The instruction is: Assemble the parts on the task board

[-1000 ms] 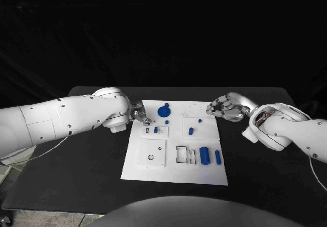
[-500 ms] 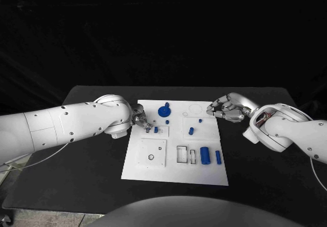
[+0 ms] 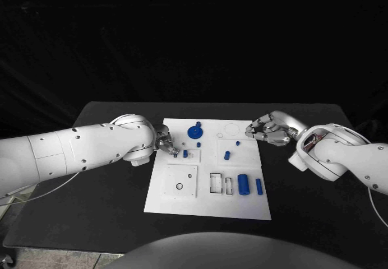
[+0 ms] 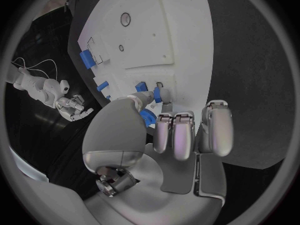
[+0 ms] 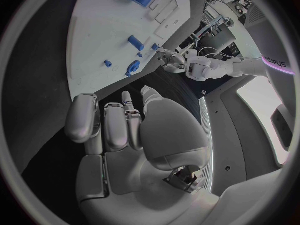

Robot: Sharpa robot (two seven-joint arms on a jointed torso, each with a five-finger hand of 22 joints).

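The white task board (image 3: 206,199) lies in the middle of the table. My left hand (image 3: 165,140) sits at the board's upper left edge. In the left wrist view this hand (image 4: 181,130) pinches a small blue peg (image 4: 157,94) between thumb and a fingertip, just over a small oblong plate of the board (image 4: 181,30). A blue gear-like part (image 3: 195,132) stands close beside it. My right hand (image 3: 269,129) hovers at the board's upper right corner. Its fingers (image 5: 115,122) are curled in with nothing in them.
Two blue cylinders (image 3: 243,182) (image 3: 259,186) lie by the slots at the board's lower right. Small blue pieces (image 3: 227,155) (image 3: 185,153) stand in the middle plates. Black table (image 3: 105,185) surrounds the board on all sides.
My left hand has crept slightly down and inward along the board's left edge. The right hand has stayed in place.
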